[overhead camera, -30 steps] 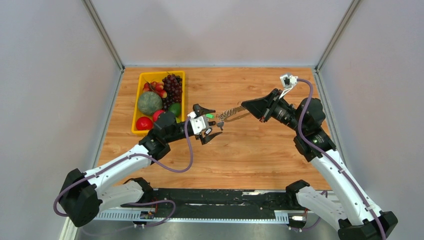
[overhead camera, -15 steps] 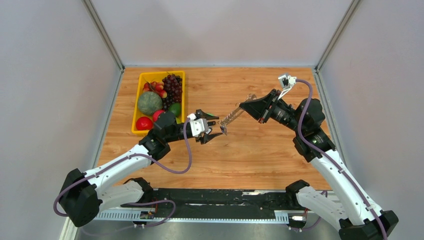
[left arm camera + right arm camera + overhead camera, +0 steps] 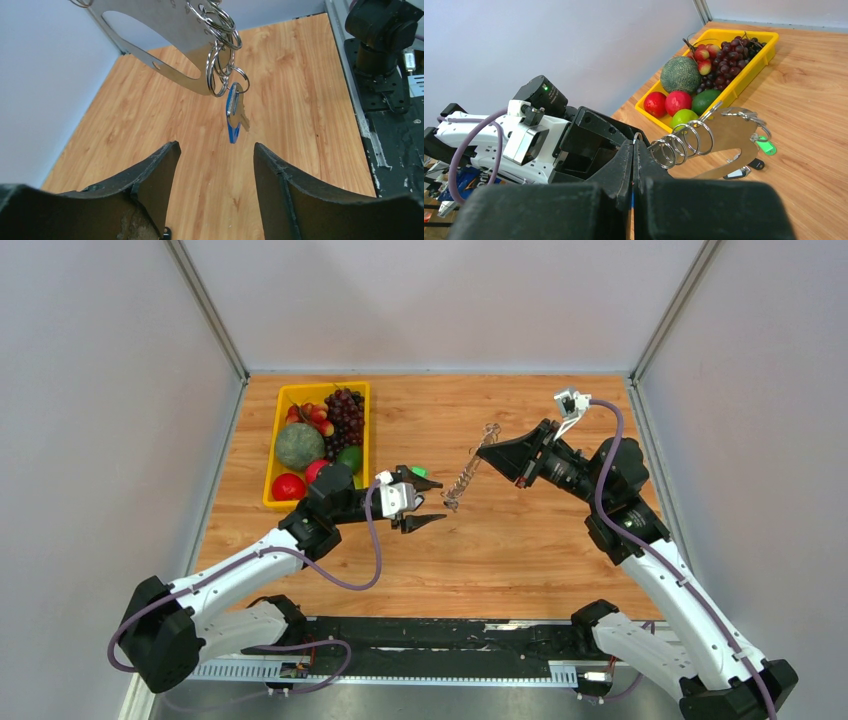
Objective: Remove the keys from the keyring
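My left pincer (image 3: 216, 148), gaping and empty, has shifted toward the front; my right pincer (image 3: 634, 143) clamps the lifted silvery chain keyring (image 3: 220, 59); blue-headed metal key (image 3: 232, 113) remains attached.

Silvery keyring (image 3: 463, 476) dangles midair with blue key (image 3: 233, 117) attached; green key (image 3: 766, 146) lies detached

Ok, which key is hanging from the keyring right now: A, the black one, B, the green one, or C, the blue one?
C: in the left wrist view the blue key dangles from the keyring, while the right wrist view shows the green key and the black key lying loose on the table.
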`<act>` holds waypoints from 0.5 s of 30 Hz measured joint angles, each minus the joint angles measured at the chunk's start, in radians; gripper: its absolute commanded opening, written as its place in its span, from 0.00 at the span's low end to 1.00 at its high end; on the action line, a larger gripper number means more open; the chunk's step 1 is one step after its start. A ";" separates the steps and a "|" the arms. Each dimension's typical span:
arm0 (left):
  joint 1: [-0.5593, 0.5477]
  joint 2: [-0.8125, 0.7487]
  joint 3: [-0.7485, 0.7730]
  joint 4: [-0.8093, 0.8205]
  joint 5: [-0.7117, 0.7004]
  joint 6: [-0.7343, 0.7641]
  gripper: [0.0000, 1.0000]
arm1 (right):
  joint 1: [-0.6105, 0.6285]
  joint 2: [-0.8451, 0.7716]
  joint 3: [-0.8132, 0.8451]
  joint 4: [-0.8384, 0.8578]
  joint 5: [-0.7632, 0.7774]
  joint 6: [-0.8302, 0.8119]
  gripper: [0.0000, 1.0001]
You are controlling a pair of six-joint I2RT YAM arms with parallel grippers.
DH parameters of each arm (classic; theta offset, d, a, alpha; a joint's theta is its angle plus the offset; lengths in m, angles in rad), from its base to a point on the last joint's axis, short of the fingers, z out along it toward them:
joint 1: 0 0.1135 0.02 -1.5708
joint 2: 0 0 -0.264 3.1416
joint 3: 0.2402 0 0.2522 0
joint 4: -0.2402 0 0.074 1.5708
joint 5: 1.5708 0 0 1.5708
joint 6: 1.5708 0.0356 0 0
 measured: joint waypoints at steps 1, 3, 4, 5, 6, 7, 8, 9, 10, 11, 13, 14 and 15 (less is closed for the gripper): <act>0.000 0.000 0.000 0.000 0.008 -0.002 0.69 | 0.002 0.000 0.000 0.001 0.000 0.000 0.00; 0.000 0.000 0.000 0.000 0.022 -0.005 0.70 | 0.004 0.000 0.000 0.003 0.001 0.000 0.00; 0.000 0.000 0.000 0.001 0.031 -0.009 0.71 | 0.005 0.000 0.000 0.003 0.001 0.000 0.00; 0.000 0.001 0.000 0.001 0.038 -0.013 0.72 | 0.005 0.000 0.000 0.003 0.001 0.000 0.00; 0.000 0.002 0.000 0.001 0.044 -0.016 0.72 | 0.005 0.000 0.000 0.004 0.001 0.000 0.00; 0.000 0.003 0.000 0.001 0.051 -0.019 0.72 | 0.006 0.000 0.000 0.003 0.001 0.000 0.00; 0.000 0.003 0.000 0.001 0.056 -0.022 0.73 | 0.006 0.001 0.000 0.004 0.001 0.000 0.00; 0.000 0.004 0.000 0.002 0.061 -0.024 0.73 | 0.007 0.001 0.000 0.004 0.002 0.000 0.00; 0.000 0.005 0.001 0.003 0.065 -0.027 0.73 | 0.007 0.002 0.000 0.004 0.002 0.000 0.00; 0.000 0.006 0.001 0.003 0.067 -0.029 0.74 | 0.008 0.002 0.000 0.004 0.002 0.000 0.00; -0.002 0.010 0.002 0.010 0.070 -0.039 0.74 | 0.012 0.002 0.000 0.004 0.007 0.000 0.00; -0.003 0.013 0.002 0.014 0.071 -0.043 0.74 | 0.014 0.002 0.000 0.005 0.008 0.000 0.00; -0.005 0.016 0.002 0.018 0.071 -0.048 0.74 | 0.017 0.002 0.000 0.008 0.010 0.000 0.00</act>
